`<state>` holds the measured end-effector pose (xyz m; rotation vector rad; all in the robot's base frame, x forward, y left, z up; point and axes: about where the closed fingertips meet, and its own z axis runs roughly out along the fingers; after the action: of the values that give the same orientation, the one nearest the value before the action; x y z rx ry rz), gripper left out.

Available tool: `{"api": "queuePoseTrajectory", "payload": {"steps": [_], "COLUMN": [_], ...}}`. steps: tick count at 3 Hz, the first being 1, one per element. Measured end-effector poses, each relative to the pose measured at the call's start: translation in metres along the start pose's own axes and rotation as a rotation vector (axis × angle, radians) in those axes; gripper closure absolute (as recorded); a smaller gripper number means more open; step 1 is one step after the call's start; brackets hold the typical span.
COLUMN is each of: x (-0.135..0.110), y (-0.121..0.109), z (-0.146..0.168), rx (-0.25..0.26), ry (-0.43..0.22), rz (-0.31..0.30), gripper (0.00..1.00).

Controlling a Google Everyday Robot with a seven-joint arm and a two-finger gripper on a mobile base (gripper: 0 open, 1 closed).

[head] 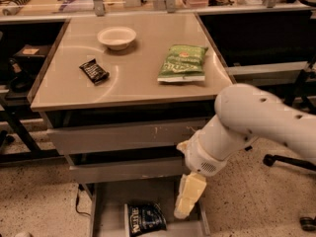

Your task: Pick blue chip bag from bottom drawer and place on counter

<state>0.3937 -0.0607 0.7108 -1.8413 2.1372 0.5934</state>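
The blue chip bag [144,218], dark navy with white lettering, lies flat in the open bottom drawer [100,205], near its front middle. My gripper [189,197] hangs down from the white arm [247,127] in front of the cabinet's right side. It is just right of the bag, a little above the drawer's right part, and nothing shows in it. The beige counter [138,78] is the cabinet's top, above the two upper drawers.
On the counter lie a green chip bag [182,63] at the right, a small black candy bar wrapper [94,71] at the left and a white bowl [117,37] at the back. An office chair base [291,164] stands on the floor at the right.
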Motion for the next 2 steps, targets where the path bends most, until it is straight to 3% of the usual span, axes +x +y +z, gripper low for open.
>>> {"api": "queuePoseTrajectory", "payload": {"steps": [1,2], "x": [-0.0086,-0.0079], "y": [0.0047,0.0025], "z": [0.0630,0.0683], "rx": [-0.068,-0.067], "ry": [-0.035,-0.041], "rz": [0.024,0.029], "gripper": [0.00,0.00]}}
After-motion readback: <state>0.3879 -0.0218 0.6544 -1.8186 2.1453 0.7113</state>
